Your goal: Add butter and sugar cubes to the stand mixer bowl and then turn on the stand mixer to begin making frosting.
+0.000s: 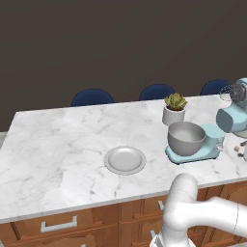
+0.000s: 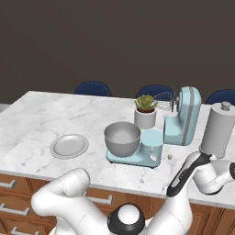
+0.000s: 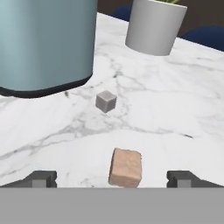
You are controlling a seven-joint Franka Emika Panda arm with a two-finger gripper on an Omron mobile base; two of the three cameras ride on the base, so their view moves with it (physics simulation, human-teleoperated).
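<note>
From the left base view, the stand mixer bowl (image 1: 186, 137) sits on the stand mixer (image 1: 226, 126) base, at three o'clock from a grey plate (image 1: 125, 160) on the table (image 1: 58, 144). In the hand view, my tool (image 3: 112, 178) stands wide, a brownish cube (image 3: 125, 167) between its tips and a small grey cube (image 3: 106, 101) at twelve o'clock beyond it.

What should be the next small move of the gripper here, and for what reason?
Probably move the gripper forward along its tilted fingers and close on the brown cube. Its jaws stand wide open with the brown cube lying between them on the marble counter, apart from the small grey cube further ahead near the stand mixer.
</note>
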